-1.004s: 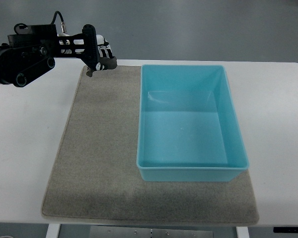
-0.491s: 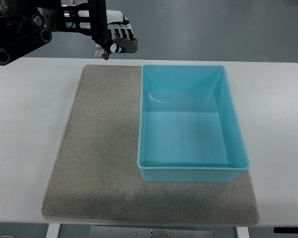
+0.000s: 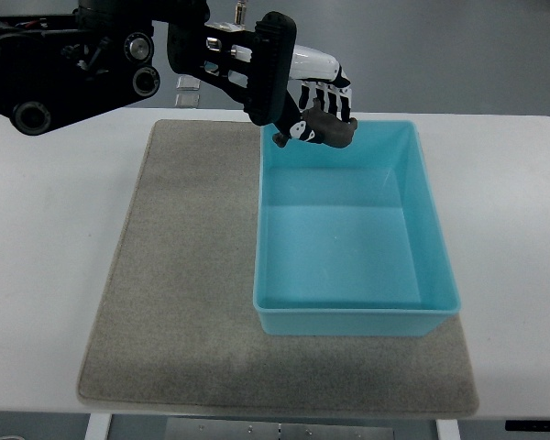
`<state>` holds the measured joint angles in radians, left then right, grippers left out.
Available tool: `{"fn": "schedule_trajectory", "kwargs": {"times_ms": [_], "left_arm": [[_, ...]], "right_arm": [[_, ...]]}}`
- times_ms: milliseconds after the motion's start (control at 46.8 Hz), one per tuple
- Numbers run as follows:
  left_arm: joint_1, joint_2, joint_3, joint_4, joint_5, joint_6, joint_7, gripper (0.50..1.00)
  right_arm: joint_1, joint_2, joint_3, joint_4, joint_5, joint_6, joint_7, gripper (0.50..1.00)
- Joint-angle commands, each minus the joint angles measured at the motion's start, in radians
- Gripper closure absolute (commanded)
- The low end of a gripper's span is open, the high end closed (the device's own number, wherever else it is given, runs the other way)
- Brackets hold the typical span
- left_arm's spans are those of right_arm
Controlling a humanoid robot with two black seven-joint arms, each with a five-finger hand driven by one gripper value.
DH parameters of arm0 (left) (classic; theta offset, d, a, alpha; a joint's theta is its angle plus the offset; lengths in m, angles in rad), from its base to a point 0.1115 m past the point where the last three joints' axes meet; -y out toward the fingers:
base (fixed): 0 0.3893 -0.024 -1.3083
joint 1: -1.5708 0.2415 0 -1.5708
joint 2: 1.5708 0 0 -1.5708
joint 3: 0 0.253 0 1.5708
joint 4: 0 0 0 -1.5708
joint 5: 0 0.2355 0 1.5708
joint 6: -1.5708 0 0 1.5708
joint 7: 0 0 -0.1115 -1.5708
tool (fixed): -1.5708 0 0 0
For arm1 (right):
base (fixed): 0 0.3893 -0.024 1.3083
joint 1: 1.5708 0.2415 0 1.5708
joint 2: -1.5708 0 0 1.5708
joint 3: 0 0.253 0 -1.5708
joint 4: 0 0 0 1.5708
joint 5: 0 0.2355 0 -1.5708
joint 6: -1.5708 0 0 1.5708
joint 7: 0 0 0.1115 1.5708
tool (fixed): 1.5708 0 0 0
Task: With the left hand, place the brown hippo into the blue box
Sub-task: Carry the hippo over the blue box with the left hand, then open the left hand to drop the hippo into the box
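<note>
Hippo (image 3: 325, 130), brown and small, hangs in the grasp of the left hand (image 3: 313, 99) over the far left corner of the blue box (image 3: 353, 316); its long axis runs roughly across the picture, left to right, tilted a little, though which end is the head is too small to tell. The thumb's black tip, marked with a pale patch, lies over its left part. The fingers (image 3: 335, 92), banded black and white, hold the toy from its far side against the thumb on the near side, so the hippo is pinched at the fingertips, out beyond the palm. The hand's black back plate faces the camera and slants toward the lower right, with the white finger-side shell on its far side. Behind the hand, toward the left edge of the picture, the black left arm stretches nearly level across the far side of the table. Below and to the left of the hand lies a grey felt mat (image 3: 174, 275) on the white table (image 3: 46, 238), and the box rests on the mat's right part, reaching away beneath the hand toward the near edge.
</note>
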<state>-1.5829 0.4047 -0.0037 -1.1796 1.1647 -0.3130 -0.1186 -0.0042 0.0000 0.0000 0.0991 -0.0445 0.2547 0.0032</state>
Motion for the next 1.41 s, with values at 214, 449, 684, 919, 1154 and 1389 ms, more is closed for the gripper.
{"fn": "schedule_trajectory", "kwargs": {"times_ms": [214, 449, 684, 919, 1154, 1389], "left_arm": [[0.08, -0.063, 0.011, -0.012, 0.069, 0.015, 0.008, 1.0], [0.153, -0.142, 0.011, 0.04, 0.107, 0.04, 0.013, 1.0], [0.182, -0.165, 0.008, 0.055, 0.131, 0.075, 0.014, 1.0], [0.184, -0.156, -0.025, 0.054, 0.107, 0.077, 0.013, 0.506], [0.184, -0.144, -0.061, 0.052, 0.061, 0.077, 0.013, 0.501], [0.192, -0.064, -0.142, 0.046, -0.082, 0.068, 0.013, 0.501]], "right_arm": [[0.0, 0.0, 0.0, 0.001, 0.0, 0.0, 0.0, 0.564], [0.0, 0.0, 0.0, 0.001, 0.0, 0.0, 0.0, 0.564], [0.0, 0.0, 0.0, -0.001, 0.0, 0.0, 0.0, 0.564], [0.0, 0.0, 0.0, -0.001, 0.0, 0.0, 0.0, 0.564], [0.0, 0.0, 0.0, 0.001, -0.001, 0.0, 0.0, 0.564], [0.0, 0.0, 0.0, 0.001, -0.001, 0.0, 0.0, 0.564]]}}
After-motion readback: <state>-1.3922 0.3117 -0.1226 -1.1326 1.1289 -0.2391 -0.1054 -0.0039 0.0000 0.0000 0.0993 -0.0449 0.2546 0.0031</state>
